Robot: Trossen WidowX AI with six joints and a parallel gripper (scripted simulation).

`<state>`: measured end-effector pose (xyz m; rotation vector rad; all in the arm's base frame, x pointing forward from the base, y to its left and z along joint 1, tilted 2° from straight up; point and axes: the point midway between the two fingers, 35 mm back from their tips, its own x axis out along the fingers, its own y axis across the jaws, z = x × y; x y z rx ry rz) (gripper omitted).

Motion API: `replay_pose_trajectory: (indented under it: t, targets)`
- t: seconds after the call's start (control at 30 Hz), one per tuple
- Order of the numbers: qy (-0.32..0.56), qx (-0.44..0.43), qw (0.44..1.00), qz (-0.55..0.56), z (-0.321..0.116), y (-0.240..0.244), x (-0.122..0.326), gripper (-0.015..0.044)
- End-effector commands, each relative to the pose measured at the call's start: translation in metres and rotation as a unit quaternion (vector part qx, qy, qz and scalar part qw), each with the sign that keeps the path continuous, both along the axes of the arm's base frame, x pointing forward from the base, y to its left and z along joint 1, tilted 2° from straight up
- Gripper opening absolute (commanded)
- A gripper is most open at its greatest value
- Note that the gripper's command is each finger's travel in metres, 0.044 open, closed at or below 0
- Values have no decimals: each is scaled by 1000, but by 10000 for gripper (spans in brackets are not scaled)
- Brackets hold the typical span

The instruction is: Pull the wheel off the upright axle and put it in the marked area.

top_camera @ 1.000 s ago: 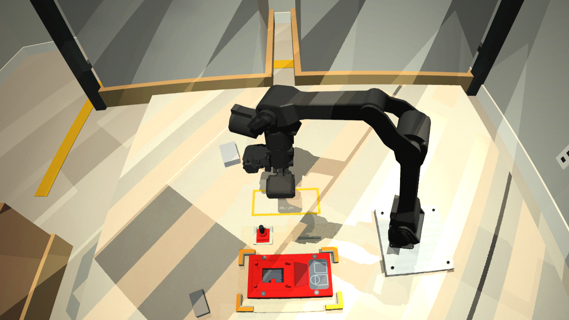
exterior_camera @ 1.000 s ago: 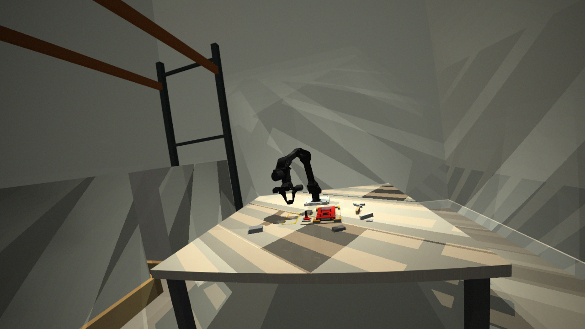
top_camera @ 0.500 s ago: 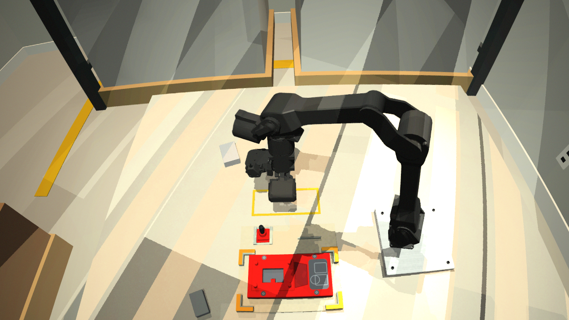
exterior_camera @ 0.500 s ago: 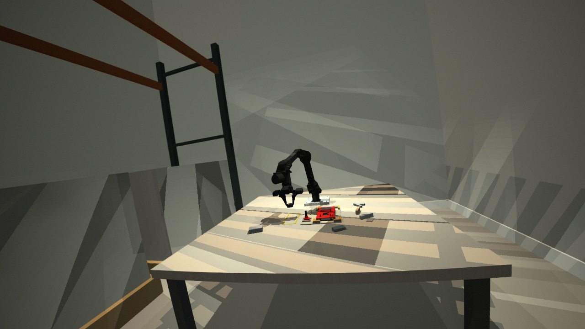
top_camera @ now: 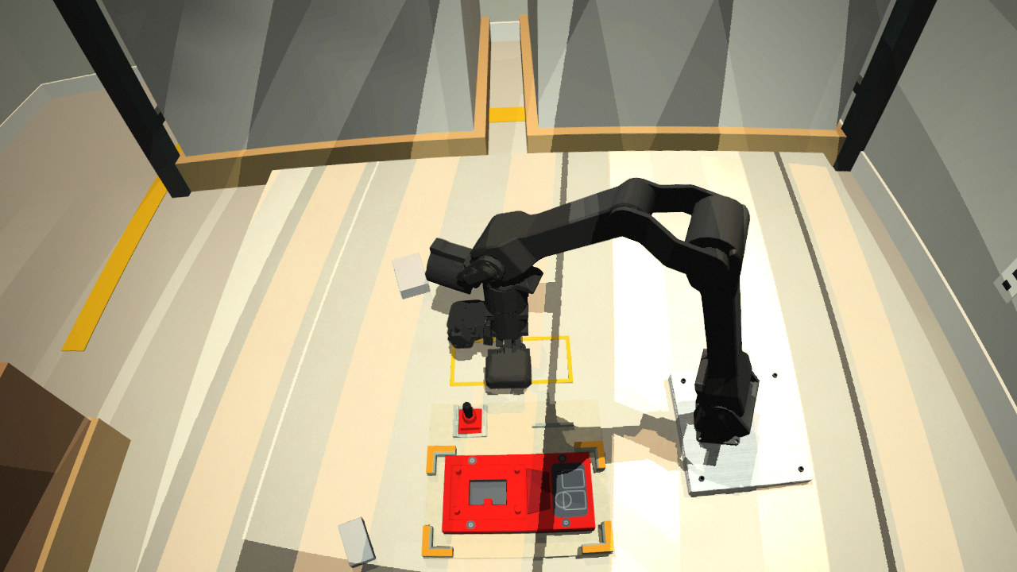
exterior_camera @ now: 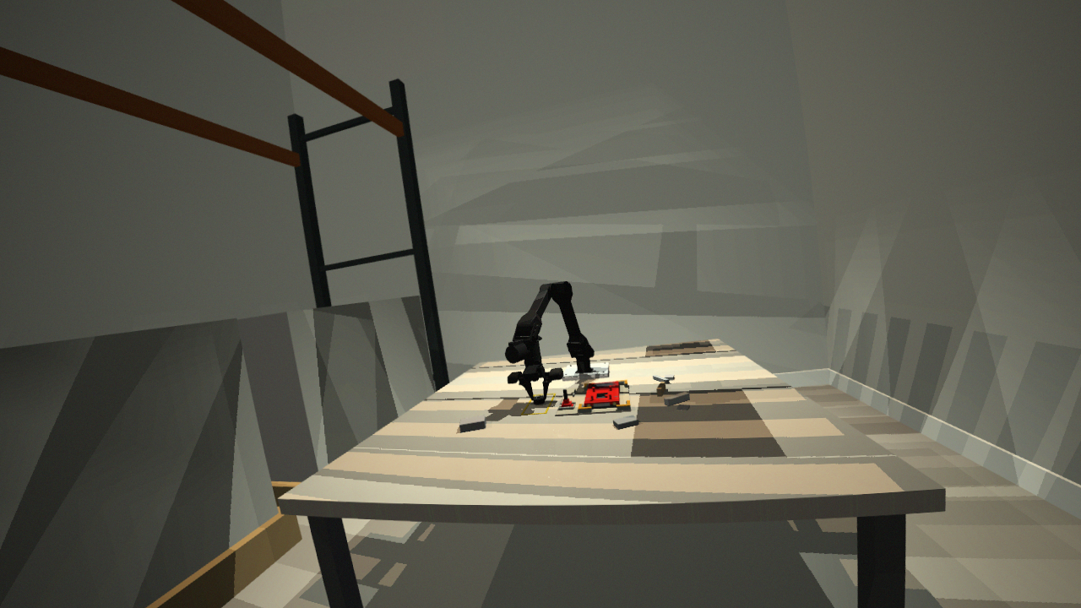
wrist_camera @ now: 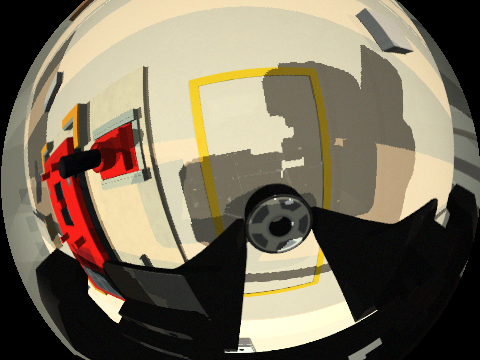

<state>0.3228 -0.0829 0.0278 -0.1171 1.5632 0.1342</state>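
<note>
The wheel is off its axle, above the table, over the marked area, which in the exterior view lies nearer the left edge than the right. The gripper has its fingers closed on the wheel's sides, probably so it can lower without slipping. The smaller axle stands bare beside.

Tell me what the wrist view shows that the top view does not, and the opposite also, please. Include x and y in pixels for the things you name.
Only the wrist view: the wheel (wrist_camera: 265, 229) (exterior_camera: 538, 399), face and centre hole visible, between the fingers.

Only the top view: the forearm (top_camera: 582, 220) (exterior_camera: 540, 306), reaching across above the table.

Both: the upright axle (top_camera: 467, 410) (wrist_camera: 80, 163) (exterior_camera: 566, 395), the yellow outline (top_camera: 569, 359) (wrist_camera: 197, 125) (exterior_camera: 547, 411) and the red board (top_camera: 454, 490) (wrist_camera: 80, 227) (exterior_camera: 613, 393).
</note>
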Motion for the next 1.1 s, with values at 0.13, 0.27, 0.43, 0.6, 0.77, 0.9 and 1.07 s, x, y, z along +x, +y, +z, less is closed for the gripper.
replay_pose_trajectory:
  t: [0.13, 0.27, 0.43, 0.6, 0.77, 0.9, 1.07]
  targets:
    - [0, 0, 1000, 0, -4, 0, 0, 53]
    - [0, 0, 1000, 0, -4, 0, 0, 157]
    - [0, 0, 1000, 0, -1, 0, 0, 289]
    - [0, -1, 1000, 2, 43, -1, 1, 300]
    - [0, -1, 1000, 2, 56, 0, 0, 300]
    - [0, -1, 1000, 0, 60, 3, -13, 379]
    - [3, -1, 1000, 1, 94, 17, -68, 440]
